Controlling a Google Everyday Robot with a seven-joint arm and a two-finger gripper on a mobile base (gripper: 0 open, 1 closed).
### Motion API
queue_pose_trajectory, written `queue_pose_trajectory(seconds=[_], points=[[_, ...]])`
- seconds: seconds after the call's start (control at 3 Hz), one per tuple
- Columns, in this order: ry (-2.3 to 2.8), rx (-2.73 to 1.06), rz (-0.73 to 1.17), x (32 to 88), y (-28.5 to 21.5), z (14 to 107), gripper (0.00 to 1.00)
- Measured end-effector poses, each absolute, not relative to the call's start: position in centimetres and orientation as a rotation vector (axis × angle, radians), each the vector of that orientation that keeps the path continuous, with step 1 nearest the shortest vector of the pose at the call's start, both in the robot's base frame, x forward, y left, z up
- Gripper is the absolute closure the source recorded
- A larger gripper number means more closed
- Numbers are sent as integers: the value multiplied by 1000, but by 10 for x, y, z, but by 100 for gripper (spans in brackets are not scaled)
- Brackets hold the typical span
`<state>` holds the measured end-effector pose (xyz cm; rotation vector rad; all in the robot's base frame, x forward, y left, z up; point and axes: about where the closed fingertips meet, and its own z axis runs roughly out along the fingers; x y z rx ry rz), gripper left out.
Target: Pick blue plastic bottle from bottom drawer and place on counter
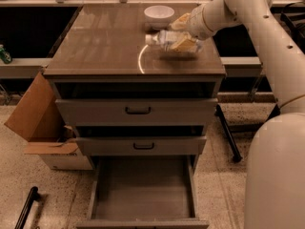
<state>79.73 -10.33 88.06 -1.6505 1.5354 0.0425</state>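
The blue plastic bottle (pixel 164 38) is a clear bottle with a white cap. It lies on its side over the right part of the glossy brown counter (pixel 105 42), cap pointing left. My gripper (pixel 181 32) is at the bottle's right end, with its tan fingers (pixel 183 43) around the bottle's body. The bottom drawer (pixel 143 190) stands pulled out below, with a bare grey floor.
A white bowl (pixel 158 14) stands on the counter just behind the bottle. Two shallower grey drawers with black handles (pixel 138 111) are slightly open. An open cardboard box (pixel 40 123) sits on the floor at the left. A small green can (pixel 5 54) is on the left bench.
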Motion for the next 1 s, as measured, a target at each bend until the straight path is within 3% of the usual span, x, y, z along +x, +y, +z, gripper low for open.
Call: queue_pose_trajectory(seconds=[0.33, 1.0], points=[[1529, -1651, 40, 798, -104, 882, 0], [1430, -1618, 100, 770, -135, 903, 0]])
